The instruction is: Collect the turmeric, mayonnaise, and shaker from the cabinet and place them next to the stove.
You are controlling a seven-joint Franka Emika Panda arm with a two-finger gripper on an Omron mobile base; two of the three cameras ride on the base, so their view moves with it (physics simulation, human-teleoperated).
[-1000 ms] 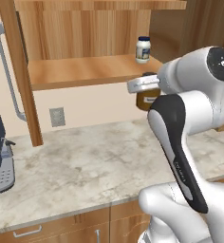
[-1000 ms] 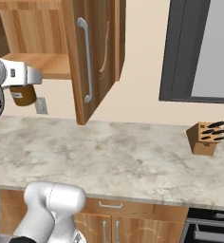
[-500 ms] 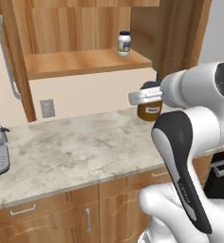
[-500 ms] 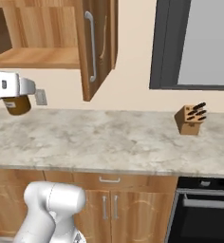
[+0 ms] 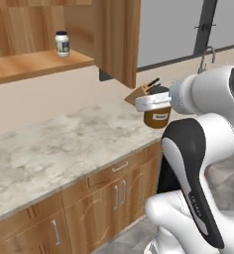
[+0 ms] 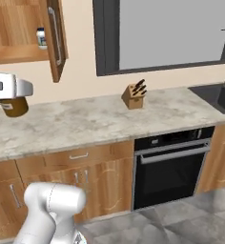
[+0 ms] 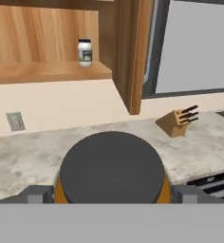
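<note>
Driven rightward along the marble counter (image 5: 64,144), base and views shifted while the gripper (image 5: 153,101) (arm bent, level) clamps the turmeric (image 5: 157,118); mayonnaise (image 5: 62,43) waits on the cabinet (image 5: 34,64) shelf.

My views are evenly and softly lit, bright with no single lamp to name and no glare anywhere. Shadows are faint: a dim patch under the cabinet (image 5: 114,44) at 12 o'clock in my left base view, and darker wood inside it. The counter (image 6: 109,119) looks slightly smeared and low in detail. Edges stay straight, without bending, and nothing near or far is out of focus.
</note>
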